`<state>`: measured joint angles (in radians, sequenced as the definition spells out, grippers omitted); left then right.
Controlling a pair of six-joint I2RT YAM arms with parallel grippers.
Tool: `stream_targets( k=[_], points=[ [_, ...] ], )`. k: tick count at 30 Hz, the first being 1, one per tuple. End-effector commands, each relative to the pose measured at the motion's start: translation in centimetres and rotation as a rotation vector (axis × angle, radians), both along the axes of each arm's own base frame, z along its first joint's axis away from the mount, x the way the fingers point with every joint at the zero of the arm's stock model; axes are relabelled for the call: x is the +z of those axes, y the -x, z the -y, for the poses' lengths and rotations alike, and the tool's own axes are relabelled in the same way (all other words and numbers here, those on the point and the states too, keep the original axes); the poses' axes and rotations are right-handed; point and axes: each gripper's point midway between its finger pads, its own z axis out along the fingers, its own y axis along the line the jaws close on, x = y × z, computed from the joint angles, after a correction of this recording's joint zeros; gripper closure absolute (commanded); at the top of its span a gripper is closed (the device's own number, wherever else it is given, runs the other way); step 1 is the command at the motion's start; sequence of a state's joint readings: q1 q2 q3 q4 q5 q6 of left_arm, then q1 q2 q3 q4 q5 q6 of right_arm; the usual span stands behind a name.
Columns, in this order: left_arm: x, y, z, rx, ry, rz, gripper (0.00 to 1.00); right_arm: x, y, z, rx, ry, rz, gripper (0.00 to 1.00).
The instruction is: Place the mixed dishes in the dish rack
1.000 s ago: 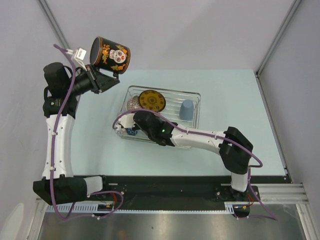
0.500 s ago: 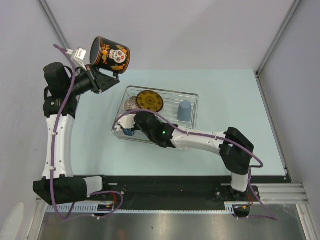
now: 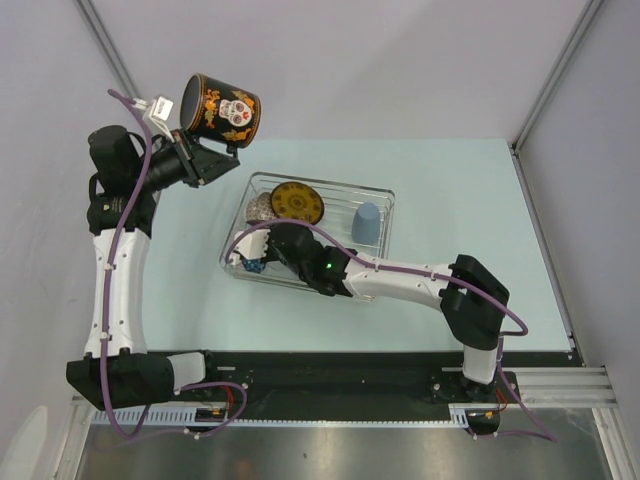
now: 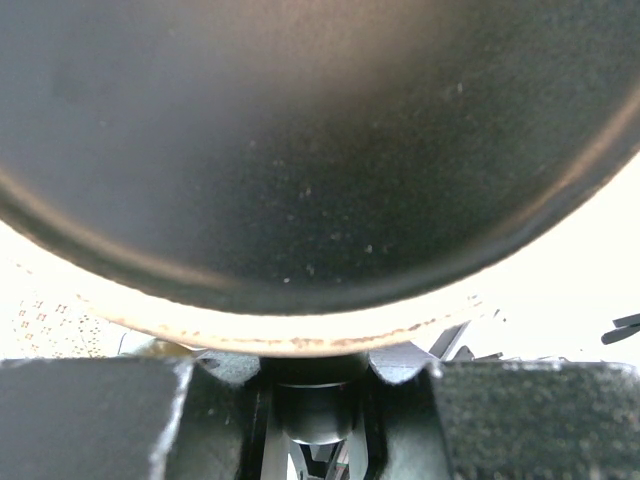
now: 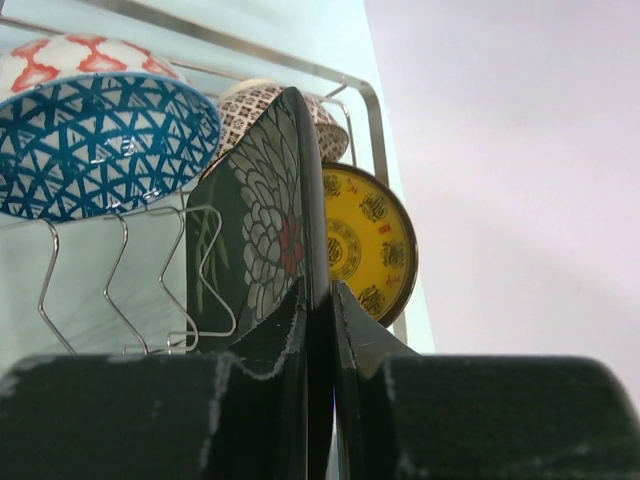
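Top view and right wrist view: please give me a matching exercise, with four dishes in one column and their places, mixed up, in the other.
Dishes:
1. mug
2. cup
3. dark plate
4. blue bowl

Places:
A. right end of the rack
B. gripped by the right end effector
C. near left corner of the rack
D. held up outside the rack by the left end effector

Pairs: 1-D, 2-A, 3-B, 4-C.

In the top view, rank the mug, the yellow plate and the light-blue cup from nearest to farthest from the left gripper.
1. Mug: held in the left gripper, far left.
2. Yellow plate: left half of the rack.
3. Light-blue cup: rack's right end.
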<state>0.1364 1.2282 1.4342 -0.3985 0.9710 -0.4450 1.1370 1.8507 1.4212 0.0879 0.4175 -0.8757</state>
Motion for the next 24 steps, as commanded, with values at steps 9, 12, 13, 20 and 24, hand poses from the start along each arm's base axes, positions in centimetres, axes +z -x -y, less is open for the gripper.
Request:
stream_targets(
  k=[9, 12, 13, 20, 24],
  points=[
    [5.3, 1.2, 0.2, -0.006, -0.035, 0.253, 1.0, 7.8, -0.1, -1.7, 0.043, -0.261, 0.085, 1.0],
    [5.2, 1.3, 0.2, -0.007, -0.034, 0.253, 1.0, 6.8, -0.4, -1.4, 0.016, -0.26, 0.058, 0.96],
    [5.2, 1.3, 0.2, -0.007, -0.034, 0.252, 1.0, 6.4, -0.4, -1.5, 0.012, -0.259, 0.048, 0.94],
    [5.0, 1.5, 0.3, -0.012, -0.038, 0.255, 1.0, 4.7, -1.6, -1.3, -0.009, -0.244, 0.023, 0.87],
    [5.0, 1.7, 0.4, -0.015, -0.038, 0.256, 1.0, 4.3, -2.3, -1.2, -0.025, -0.256, 0.008, 0.5]
  ],
)
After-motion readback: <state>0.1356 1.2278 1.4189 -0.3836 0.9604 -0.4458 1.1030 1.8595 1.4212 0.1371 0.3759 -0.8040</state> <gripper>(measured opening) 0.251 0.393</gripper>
